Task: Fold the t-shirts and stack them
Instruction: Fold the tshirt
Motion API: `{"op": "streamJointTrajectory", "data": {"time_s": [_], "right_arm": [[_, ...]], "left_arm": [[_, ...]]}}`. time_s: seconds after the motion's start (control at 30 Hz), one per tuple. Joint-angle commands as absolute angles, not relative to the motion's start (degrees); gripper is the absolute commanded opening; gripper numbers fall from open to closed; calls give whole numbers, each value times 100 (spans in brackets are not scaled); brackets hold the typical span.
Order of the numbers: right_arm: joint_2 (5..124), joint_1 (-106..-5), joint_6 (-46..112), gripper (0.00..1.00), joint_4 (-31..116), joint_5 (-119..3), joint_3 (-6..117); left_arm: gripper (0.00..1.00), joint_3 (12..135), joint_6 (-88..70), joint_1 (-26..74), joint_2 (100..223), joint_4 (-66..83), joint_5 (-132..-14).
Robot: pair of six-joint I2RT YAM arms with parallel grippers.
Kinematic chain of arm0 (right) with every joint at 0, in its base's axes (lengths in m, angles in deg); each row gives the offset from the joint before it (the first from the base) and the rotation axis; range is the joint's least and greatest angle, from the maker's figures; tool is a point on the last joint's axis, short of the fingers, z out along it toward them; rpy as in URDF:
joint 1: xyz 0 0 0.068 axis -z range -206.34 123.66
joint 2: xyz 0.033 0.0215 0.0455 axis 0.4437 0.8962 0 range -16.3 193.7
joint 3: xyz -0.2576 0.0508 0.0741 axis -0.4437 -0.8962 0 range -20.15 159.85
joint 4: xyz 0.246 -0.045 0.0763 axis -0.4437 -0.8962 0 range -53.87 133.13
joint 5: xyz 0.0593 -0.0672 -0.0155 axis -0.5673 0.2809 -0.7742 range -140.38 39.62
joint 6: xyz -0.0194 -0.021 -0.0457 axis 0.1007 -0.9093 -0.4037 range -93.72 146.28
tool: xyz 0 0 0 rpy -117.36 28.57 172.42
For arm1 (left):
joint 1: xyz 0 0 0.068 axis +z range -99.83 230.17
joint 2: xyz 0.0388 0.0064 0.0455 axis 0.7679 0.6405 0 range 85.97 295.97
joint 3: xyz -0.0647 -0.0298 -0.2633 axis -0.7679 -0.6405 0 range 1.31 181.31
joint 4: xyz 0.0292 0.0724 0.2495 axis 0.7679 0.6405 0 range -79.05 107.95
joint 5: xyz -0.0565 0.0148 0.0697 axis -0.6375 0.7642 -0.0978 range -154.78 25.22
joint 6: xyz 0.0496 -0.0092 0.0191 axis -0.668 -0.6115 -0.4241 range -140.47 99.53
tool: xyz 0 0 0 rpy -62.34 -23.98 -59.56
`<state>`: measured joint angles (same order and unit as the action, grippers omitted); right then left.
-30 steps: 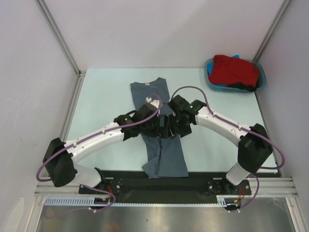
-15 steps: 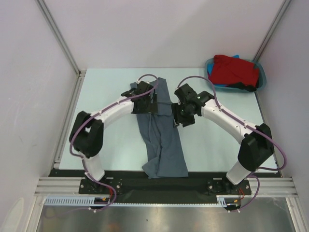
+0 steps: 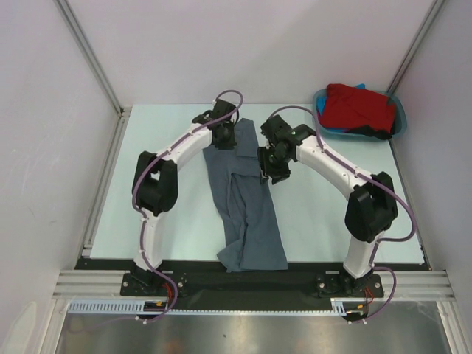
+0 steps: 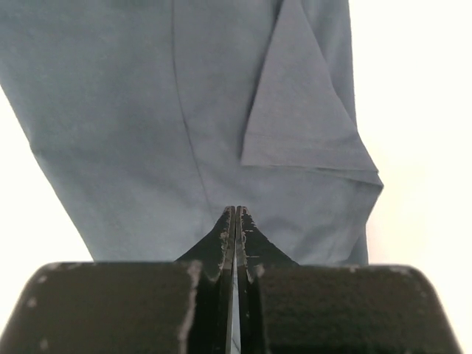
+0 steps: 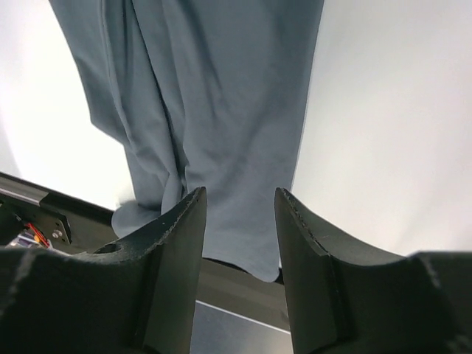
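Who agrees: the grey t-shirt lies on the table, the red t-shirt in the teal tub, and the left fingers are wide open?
The left fingers are shut, not open; the left wrist view shows it. The grey t-shirt lies on the table, the red t-shirt in the teal tub.

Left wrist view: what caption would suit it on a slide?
Left gripper, jaws shut, over the slate-grey t-shirt, its sleeve folded onto the body, on a pale table.

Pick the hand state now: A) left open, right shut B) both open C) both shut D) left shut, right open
D: the left hand has its fingers pressed together, while the right hand shows a clear gap between its fingers, above the grey t-shirt.
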<state>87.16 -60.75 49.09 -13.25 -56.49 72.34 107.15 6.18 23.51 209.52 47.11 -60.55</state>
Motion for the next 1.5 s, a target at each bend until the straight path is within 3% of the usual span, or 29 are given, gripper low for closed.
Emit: {"op": "streamJointTrajectory", "data": {"time_s": [0.0, 0.4, 0.67, 0.93, 1.47], "right_arm": [[8908, -6027, 4781, 47, -1550, -5697, 7670], [9111, -5930, 4843, 47, -1541, -5785, 7776], [9295, -5921, 4922, 47, -1576, -5785, 7960], [9444, -5912, 5045, 46, -1611, -5758, 8101], [10077, -5912, 5054, 46, -1813, -5925, 8620]], "left_arm": [[0, 11152, 660, 2485, 21112, 5058, -6056], [0, 11310, 845, 3004, 21569, 5568, -5871], [0, 12636, 687, 3153, 22474, 6210, -5941], [0, 13191, 695, 3268, 23168, 6623, -6109], [0, 14501, 607, 3242, 24242, 6343, -7391]]}}
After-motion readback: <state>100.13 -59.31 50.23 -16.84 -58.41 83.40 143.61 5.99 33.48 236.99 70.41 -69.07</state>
